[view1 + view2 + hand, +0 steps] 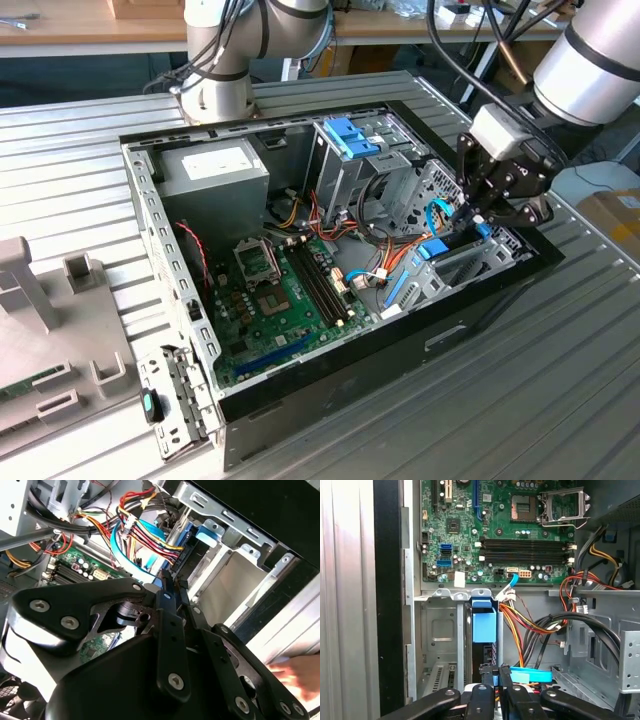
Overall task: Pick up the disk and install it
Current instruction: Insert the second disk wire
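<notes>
A ribbed metal bench [560, 380] is seen bearing an open computer case [330, 365] laid on its side, with a green motherboard [290, 300] exposed at the bottom. The gripper [478, 212] is lowered into the drive bay [470, 265] at the case corner on the exterior view's right. In the first wrist view, the fingers [496, 676] are brought close together with only a narrow gap, closed at the dark middle of the disk [484, 625], which is stood on edge in the bay slot. Bundled red, yellow and orange cables [525, 625] are noted just beside the disk. A blurred hand [295, 675] is recorded outside the case in the second wrist view.
</notes>
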